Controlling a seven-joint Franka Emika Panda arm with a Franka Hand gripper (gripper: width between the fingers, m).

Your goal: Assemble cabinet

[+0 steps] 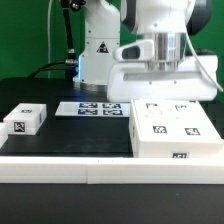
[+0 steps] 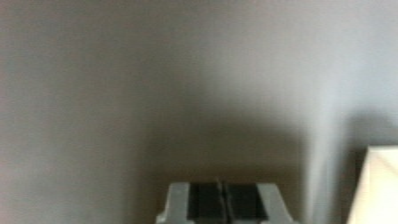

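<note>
The cabinet box (image 1: pixel 175 130), a large white square piece with black-and-white tags on its top, lies at the exterior view's right. My arm's wide white hand (image 1: pixel 165 80) hangs directly over the box's far edge, and the fingertips are hidden there. In the wrist view my gripper (image 2: pixel 219 200) has its two dark pads pressed together with only a thin line between them and nothing held. It faces a blurred grey surface very close by. A white edge (image 2: pixel 382 185) shows at the side of that view.
A small white tagged block (image 1: pixel 25 120) lies at the exterior view's left. The marker board (image 1: pixel 95 108) lies flat behind the middle of the black table. A white rail (image 1: pixel 100 165) runs along the front. The robot's base (image 1: pixel 95 50) stands at the back.
</note>
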